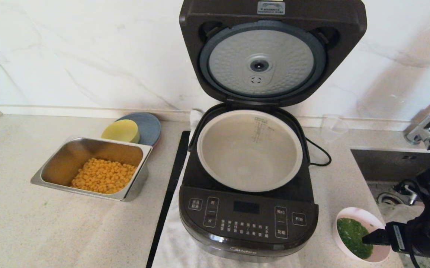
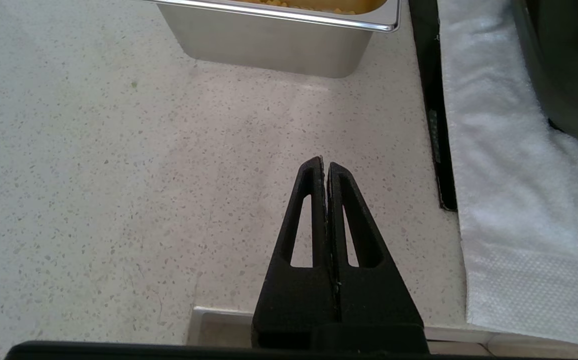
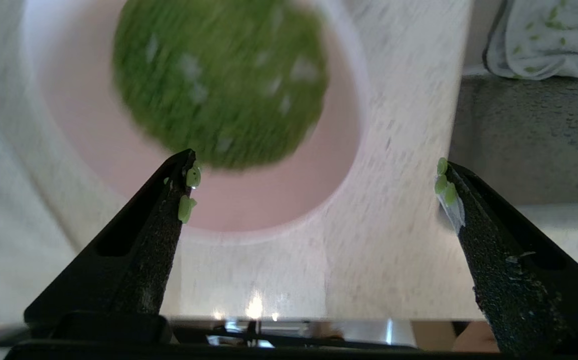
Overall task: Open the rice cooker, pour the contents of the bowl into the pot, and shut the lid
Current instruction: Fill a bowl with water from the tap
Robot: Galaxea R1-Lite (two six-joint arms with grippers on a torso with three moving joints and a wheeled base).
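Head view: lower right, the right hand [image 1: 367, 238], spread wide and empty, hangs over the bowl [image 1: 376, 256]; the closed left hand [image 2: 325, 167] is parked far off.

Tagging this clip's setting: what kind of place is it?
Most likely a home kitchen: a speckled stone counter against a marble-look wall, a sink with a tap, and an open rice cooker beside trays of food.

Lid [image 1: 263, 56] up, pot [image 1: 249, 149] bare, right pincer [image 1: 367, 238] over bowl [image 1: 363, 234] w/ greens [image 1: 352, 232]
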